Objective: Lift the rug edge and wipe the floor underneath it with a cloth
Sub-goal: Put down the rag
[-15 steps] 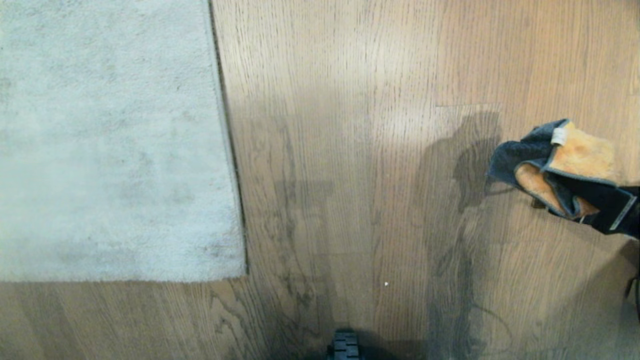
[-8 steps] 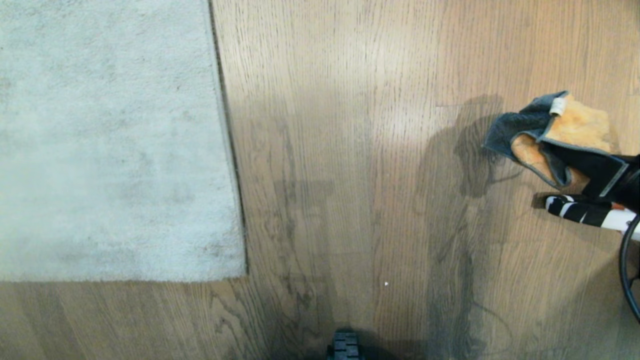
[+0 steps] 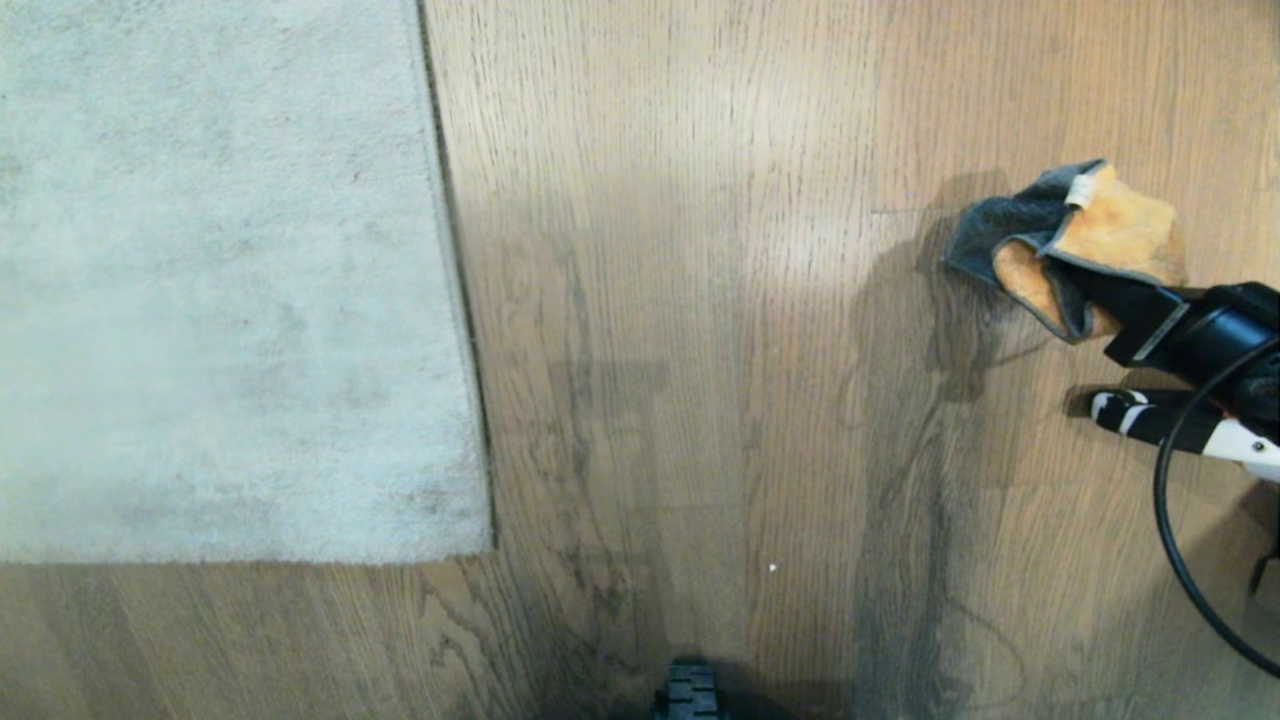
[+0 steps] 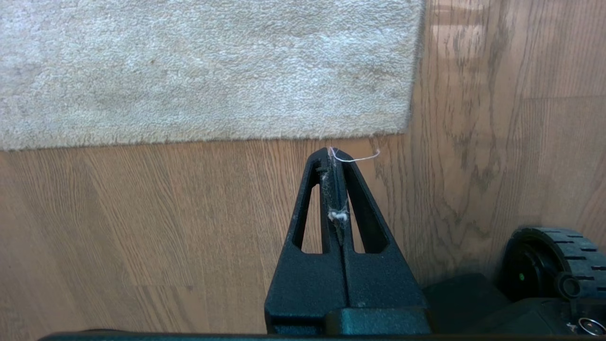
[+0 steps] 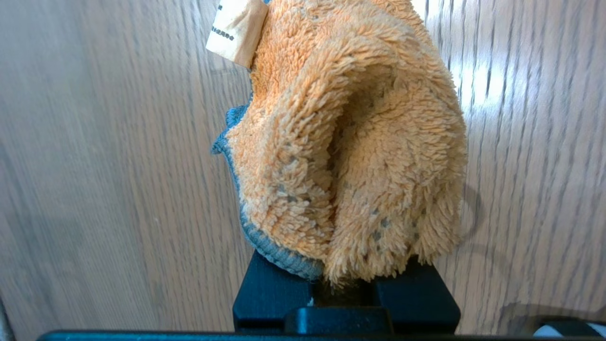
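We look down on the floor (image 3: pixel 720 300), light brown wood-grain planks that fill most of the head view, crossed by dull shadows. On our left lies the rug (image 3: pixel 220 280), pale grey and short-piled, flat on the planks. The rug edge (image 3: pixel 455 280) runs straight away from us and meets a square corner (image 3: pixel 485 545) close to our base, with nothing lifting it.

Well apart from the rug, over bare planks at the far right of the view, our right hand (image 3: pixel 1085 300) reaches in, closed on the cloth (image 3: pixel 1075 240). The cloth bunches out beyond the fingers, orange-yellow fleece folded over a dark grey face, with grey trim and a small white tag (image 3: pixel 1081 189) at its top. From the wrist the fleece swells up out of the black jaws, which pinch its lower edge.

Our left hand (image 4: pixel 335 156) hangs parked above the planks, just short of the rug's near border, fingers pressed together and empty, with a loose thread (image 4: pixel 355 157) caught at the tip. A black wheel (image 4: pixel 549 265) of our base sits beside it.
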Motion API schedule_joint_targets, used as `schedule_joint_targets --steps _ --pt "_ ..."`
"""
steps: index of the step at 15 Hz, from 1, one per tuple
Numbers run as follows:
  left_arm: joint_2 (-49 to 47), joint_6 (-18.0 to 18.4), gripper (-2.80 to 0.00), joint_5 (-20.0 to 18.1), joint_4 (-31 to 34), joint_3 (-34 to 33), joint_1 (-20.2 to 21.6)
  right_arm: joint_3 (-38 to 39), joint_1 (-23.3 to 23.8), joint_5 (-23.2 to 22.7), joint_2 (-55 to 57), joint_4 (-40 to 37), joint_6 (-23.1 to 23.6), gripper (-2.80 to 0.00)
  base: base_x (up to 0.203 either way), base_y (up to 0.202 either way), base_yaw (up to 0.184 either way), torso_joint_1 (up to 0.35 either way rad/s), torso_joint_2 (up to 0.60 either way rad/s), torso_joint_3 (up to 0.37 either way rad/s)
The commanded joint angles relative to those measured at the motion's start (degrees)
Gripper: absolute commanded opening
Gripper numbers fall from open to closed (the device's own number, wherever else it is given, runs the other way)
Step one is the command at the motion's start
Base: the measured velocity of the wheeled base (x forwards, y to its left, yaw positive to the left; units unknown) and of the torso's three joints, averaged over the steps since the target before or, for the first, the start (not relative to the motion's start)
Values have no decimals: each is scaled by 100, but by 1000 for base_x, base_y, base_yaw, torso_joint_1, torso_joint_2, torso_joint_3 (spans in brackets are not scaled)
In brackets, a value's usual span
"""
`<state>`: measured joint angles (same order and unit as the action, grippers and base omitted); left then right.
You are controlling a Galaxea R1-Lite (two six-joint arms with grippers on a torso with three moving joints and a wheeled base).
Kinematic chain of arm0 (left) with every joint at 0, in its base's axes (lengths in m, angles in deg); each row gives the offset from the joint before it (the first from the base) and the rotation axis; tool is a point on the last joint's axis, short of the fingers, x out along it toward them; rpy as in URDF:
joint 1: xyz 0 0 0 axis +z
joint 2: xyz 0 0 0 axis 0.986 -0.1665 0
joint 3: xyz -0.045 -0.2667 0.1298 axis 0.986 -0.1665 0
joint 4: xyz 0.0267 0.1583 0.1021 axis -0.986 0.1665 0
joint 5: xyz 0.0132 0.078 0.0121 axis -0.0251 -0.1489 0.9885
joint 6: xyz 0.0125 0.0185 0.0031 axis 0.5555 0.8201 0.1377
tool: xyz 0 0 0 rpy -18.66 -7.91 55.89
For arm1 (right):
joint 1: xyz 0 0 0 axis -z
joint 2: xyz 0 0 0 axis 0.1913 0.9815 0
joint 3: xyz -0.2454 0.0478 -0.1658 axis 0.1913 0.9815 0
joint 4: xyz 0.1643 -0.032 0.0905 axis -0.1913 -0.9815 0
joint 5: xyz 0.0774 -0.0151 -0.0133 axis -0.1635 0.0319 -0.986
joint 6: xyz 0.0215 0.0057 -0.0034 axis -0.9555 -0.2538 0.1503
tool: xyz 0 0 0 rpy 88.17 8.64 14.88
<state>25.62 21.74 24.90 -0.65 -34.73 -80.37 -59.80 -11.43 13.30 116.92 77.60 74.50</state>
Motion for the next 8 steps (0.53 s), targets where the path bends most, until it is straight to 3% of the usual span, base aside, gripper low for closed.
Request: schedule_joint_targets --steps 1,4,5,8 --pt "2 -2 -280 -1 -2 0 4 -1 -4 -10 179 48 0 -280 0 0 0 0 0 0" --pt "2 -2 -280 8 -2 0 4 -1 -4 -10 189 48 0 -280 0 0 0 0 0 0" --pt "2 -2 -280 -1 -2 0 4 8 3 -10 181 48 2 0 0 0 0 0 0 0" --pt "2 -2 -280 -1 -2 0 0 8 -4 -10 180 54 18 0 0 0 0 0 0 0"
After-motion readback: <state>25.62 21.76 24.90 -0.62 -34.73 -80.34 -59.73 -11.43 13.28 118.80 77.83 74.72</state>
